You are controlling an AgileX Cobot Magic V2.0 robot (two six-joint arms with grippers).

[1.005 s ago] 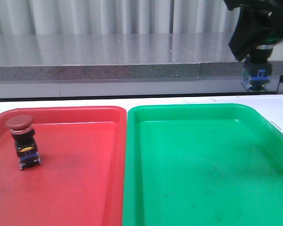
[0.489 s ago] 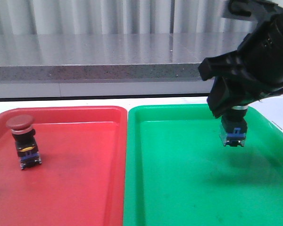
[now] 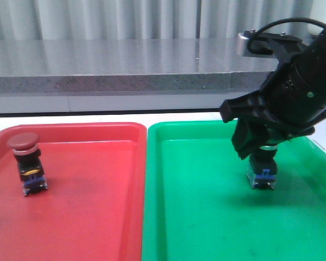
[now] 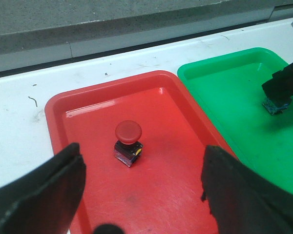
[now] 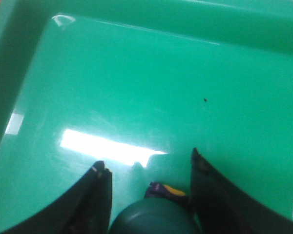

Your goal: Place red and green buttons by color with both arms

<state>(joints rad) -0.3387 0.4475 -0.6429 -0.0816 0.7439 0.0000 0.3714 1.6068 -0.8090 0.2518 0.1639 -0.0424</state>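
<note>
The red button, with a dark red mushroom cap, stands upright at the far left of the red tray. In the left wrist view the red button sits ahead of my left gripper, which is open, empty and above the red tray. My right gripper is opening to let go of the green button, whose bluish base is at or just above the floor of the green tray, right of its middle. The right wrist view shows the green cap between the fingers.
The two trays lie side by side on a white table, the red one on the left, with raised rims. A grey stone ledge runs behind them. The right arm shows over the green tray in the left wrist view.
My right gripper has come down and to the left with the green button, from high beyond the tray's far right corner to low over the green tray's floor. The red button has not moved.
</note>
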